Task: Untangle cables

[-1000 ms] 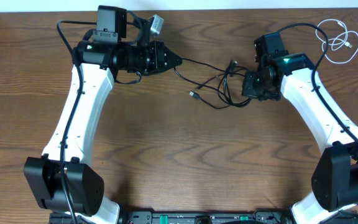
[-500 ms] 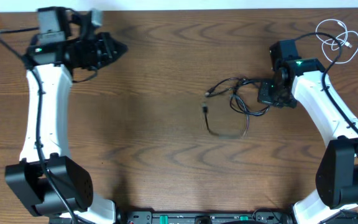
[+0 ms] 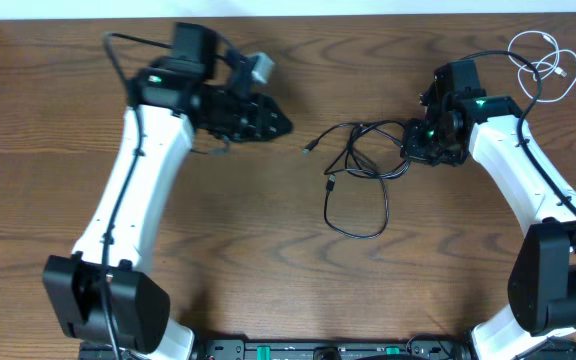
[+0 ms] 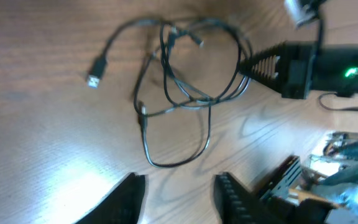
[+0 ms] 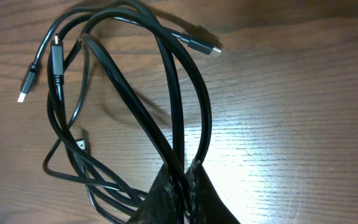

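So the left gripper (image 4: 179,179) is back in front of the tangle with its fingers spread and nothing between them. A second ago it was pressed shut with a strand pulled tight between the two arms. Half a second ago it was swung way out to the side with no cable in it, so the strand looks to have slipped out or been let go. The right gripper (image 5: 182,182) hasn't budged on its grip: fingers pressed together, pinching a couple of strands of the black cables (image 5: 174,99) right at its tips. The rest of the bundle fans out ahead of it, between the two grippers. It's looser now, with one long loop lying flat on the table and a plug (image 4: 93,81) sticking out on the left gripper's side. It's still crossed over itself near the pinch though, so not untangled yet, I'd say. The white cable (image 3: 540,58) sits behind the right arm, well apart, already out of the mess.
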Action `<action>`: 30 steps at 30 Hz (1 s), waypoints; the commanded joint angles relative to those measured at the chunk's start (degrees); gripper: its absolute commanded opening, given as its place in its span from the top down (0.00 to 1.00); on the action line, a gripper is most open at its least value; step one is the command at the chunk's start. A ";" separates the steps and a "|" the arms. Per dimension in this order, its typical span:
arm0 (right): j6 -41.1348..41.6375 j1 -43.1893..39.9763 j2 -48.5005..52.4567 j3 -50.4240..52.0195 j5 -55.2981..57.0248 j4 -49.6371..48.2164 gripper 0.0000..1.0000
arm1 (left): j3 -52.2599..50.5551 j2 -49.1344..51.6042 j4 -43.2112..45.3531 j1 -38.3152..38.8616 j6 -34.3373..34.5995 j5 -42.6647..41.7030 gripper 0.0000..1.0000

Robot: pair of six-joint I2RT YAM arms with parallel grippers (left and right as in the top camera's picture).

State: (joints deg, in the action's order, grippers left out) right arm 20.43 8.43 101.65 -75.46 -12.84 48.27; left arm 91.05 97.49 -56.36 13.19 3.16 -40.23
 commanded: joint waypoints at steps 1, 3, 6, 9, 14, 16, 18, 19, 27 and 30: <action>0.68 0.24 0.37 0.15 -1.49 0.11 0.99 | -4.85 -1.25 2.12 4.72 2.49 7.04 0.50; 0.26 0.24 0.37 0.17 -1.49 0.37 0.99 | -7.54 -1.25 5.29 6.51 -1.46 7.06 0.44; 0.09 0.24 0.37 0.17 -1.49 0.63 0.99 | -11.82 -1.18 10.05 8.37 -11.69 7.06 0.39; 0.02 0.24 0.37 0.17 -1.46 1.07 0.99 | -15.93 -0.09 16.06 9.25 -17.59 7.08 0.34; -0.35 0.24 0.37 0.17 -1.49 1.25 0.99 | -16.76 4.70 23.26 9.51 -18.56 5.88 0.29; -0.35 0.24 0.37 0.17 -1.46 1.27 0.99 | -16.76 7.04 24.81 10.01 -17.68 3.28 0.29; -0.35 0.24 0.37 0.17 -1.51 1.33 0.99 | -16.76 9.18 26.12 10.84 -18.01 3.61 0.29; -0.35 0.26 0.37 0.17 -1.49 1.49 0.98 | -16.79 9.99 26.91 11.17 -18.45 3.61 0.29; -0.35 0.24 0.37 0.17 -1.49 2.29 0.98 | -16.79 14.91 33.35 15.56 -26.69 7.45 0.33; -0.35 0.24 0.37 0.17 -1.46 2.51 0.98 | -16.79 15.63 33.40 16.26 -27.67 8.98 0.34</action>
State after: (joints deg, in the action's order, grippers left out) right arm 20.36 8.43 101.65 -75.46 -13.54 50.52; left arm 74.32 111.57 -23.03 28.99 -21.30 -33.76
